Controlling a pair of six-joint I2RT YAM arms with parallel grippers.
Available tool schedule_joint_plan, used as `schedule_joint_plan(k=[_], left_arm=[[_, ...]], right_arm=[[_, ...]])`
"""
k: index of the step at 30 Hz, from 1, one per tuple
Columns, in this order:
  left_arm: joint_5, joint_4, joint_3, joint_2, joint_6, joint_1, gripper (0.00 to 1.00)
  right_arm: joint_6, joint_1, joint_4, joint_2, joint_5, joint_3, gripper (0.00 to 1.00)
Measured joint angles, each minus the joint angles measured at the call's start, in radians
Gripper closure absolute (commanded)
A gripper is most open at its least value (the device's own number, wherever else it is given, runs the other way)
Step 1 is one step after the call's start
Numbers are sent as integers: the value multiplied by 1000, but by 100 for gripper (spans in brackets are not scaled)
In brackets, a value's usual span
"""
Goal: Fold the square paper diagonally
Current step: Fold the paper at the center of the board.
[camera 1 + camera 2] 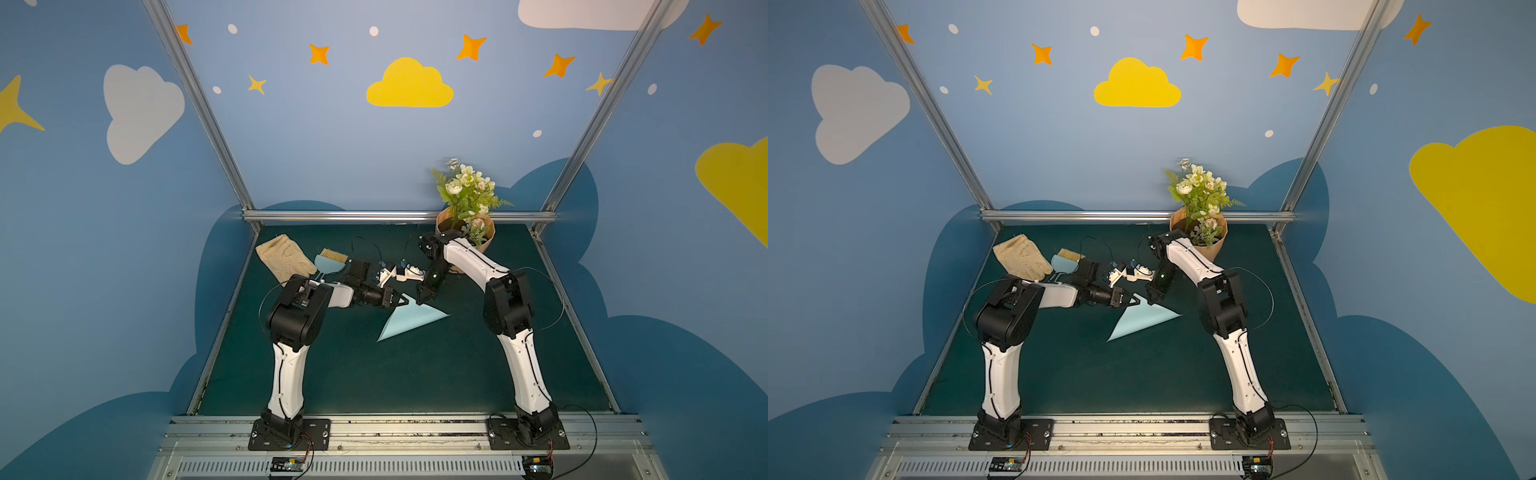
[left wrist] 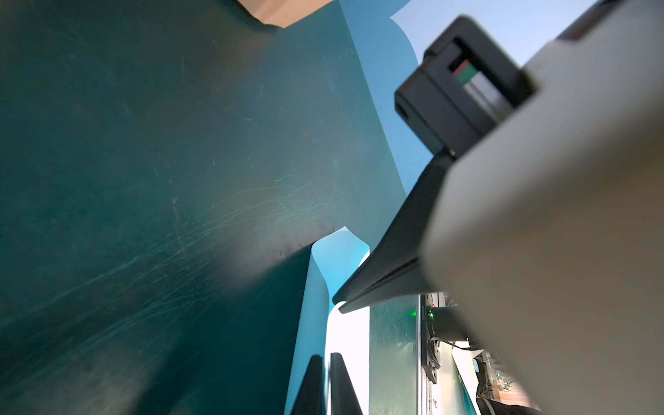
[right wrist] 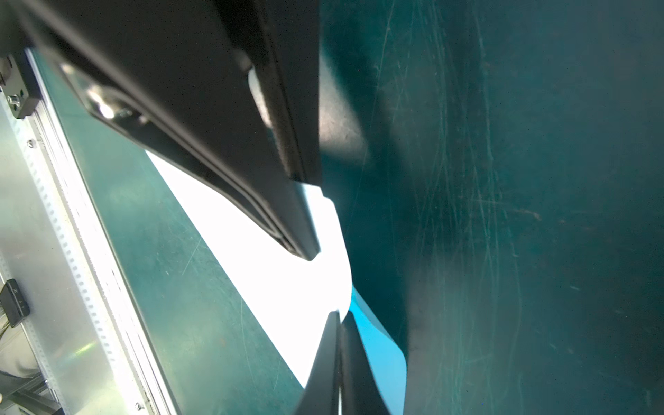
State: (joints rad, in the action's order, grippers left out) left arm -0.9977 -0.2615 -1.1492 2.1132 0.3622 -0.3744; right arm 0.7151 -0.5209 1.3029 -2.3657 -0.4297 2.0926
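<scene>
The square paper (image 1: 409,319) (image 1: 1142,319) lies on the green mat as a light blue triangle, its far corner raised. Both grippers meet at that corner. My left gripper (image 1: 401,299) (image 1: 1133,300) reaches in from the left. In the left wrist view its fingers (image 2: 326,356) are shut with the thin paper (image 2: 312,309) edge between them. My right gripper (image 1: 423,302) (image 1: 1152,301) comes down from the right. In the right wrist view it (image 3: 340,314) is shut on the paper (image 3: 379,346) too, close beside the left fingertips (image 3: 305,251).
A beige glove (image 1: 284,259) and a small blue brush with tan bristles (image 1: 330,262) lie at the back left. A brown flower pot (image 1: 489,233) stands at the back right behind the right arm. Metal rails edge the green mat (image 1: 374,374).
</scene>
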Motion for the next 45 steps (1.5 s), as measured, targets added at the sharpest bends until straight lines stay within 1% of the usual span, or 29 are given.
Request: schedule_joint_plan(k=[20, 30, 45], left_arm=[[7, 2, -1, 0, 0, 1, 90], [7, 7, -1, 0, 0, 1, 87], [7, 10, -1, 0, 0, 1, 87]], right_arm=[[0, -6, 12, -13, 2, 16, 100], [0, -5, 14, -14, 2, 19, 100], [0, -5, 18, -17, 2, 36, 100]])
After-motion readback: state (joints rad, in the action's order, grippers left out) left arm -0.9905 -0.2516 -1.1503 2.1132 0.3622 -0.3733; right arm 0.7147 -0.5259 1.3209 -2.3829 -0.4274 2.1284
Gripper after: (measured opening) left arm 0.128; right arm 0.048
